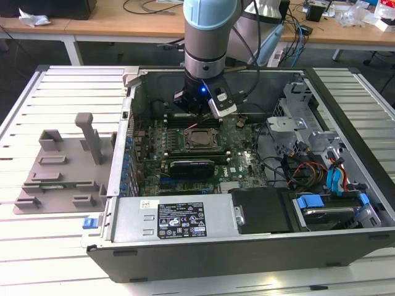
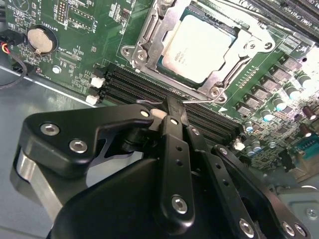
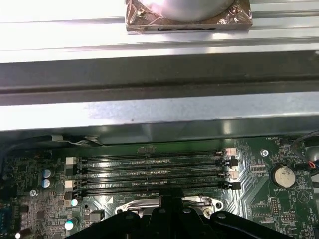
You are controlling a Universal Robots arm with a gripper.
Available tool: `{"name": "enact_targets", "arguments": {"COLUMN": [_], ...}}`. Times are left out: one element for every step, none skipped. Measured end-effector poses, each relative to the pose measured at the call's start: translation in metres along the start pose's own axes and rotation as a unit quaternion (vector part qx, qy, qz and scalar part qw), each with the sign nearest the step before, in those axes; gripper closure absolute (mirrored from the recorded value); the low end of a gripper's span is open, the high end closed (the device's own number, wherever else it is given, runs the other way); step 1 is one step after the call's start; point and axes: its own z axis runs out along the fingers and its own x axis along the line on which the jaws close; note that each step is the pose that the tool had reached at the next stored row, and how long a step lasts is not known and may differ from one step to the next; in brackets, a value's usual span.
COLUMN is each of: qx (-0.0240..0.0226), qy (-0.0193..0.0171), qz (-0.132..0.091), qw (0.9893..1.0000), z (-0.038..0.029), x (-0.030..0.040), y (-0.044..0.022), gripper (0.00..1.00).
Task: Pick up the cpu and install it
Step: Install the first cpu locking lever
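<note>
Black gripper (image 2: 172,107) linkage fills the foreground in the second wrist view. Claw closed, fingers pressed together, nothing between them. Tips hang over the dark memory slots (image 2: 129,87), just beside the socket, not touching the cpu (image 2: 197,47).

Cpu lies flat in the socket, silvery top up, metal frame (image 2: 149,35) around its edges. Green motherboard (image 2: 79,74) underneath; coin cell (image 2: 40,39) sits well off to one side.

Exterior view: arm reaches down into the open computer case (image 1: 345,92), gripper (image 1: 197,112) near the case's far wall, cpu (image 1: 200,137) just below it in the picture. Grey fixture plate (image 1: 62,172) rests on the slatted table (image 1: 37,246), on the exterior view's left, outside the case.
</note>
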Motion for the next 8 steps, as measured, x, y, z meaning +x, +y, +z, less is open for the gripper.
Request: {"name": "enact_targets", "arguments": {"qx": [0.0000,0.0002,0.0004,0.0009,0.0024,0.0026,0.0026,0.0025], "qy": [-0.0001,-0.0002,-0.0003,-0.0004,-0.0006,-0.0007,-0.0008,-0.0008], "qz": [0.001,0.001,0.001,0.002,0.003,0.003,0.003,0.003], "qw": [1.0000,1.0000,1.0000,1.0000,1.0000,1.0000,1.0000,1.0000], "z": [0.0003,0.0005,0.0008,0.0013,0.0025,0.0025,0.0026,0.0026], "x": [0.0001,0.0002,0.0002,0.0002,0.0003,0.0003,0.0003,0.0003], "y": [0.0003,0.0006,0.0007,0.0007,0.0005,0.0005,0.0005,0.0005], "gripper": [0.89,0.89,0.89,0.89,0.89,0.89,0.89,0.89]}}
